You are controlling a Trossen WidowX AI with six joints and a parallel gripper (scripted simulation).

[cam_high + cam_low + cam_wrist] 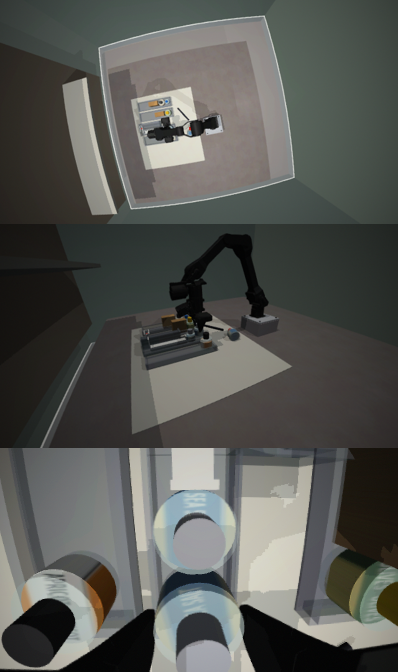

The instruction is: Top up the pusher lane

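Note:
The sprung lane [165, 347] holds an upright pale blue jar with a grey cap [190, 335] [162, 530], its back at the white pusher plate [195, 484]. My gripper [197, 615] [199, 330] is shut on a matching grey-capped blue jar [167, 623], one finger on each side. The held jar stands in line directly in front of the old one, and the two look touching or nearly so in the wrist view. The front stop is hidden in the wrist view. Whether the held jar's base rests on the lane floor cannot be seen.
A black-capped amber jar [206, 343] [102, 593] and a yellow-capped jar [189, 323] [345, 578] stand in the lanes on either side. Orange blocks [168, 320] [178, 325] lie behind jars. A red-capped blue jar [234, 335] lies on its side near a black stick [214, 327] [183, 114].

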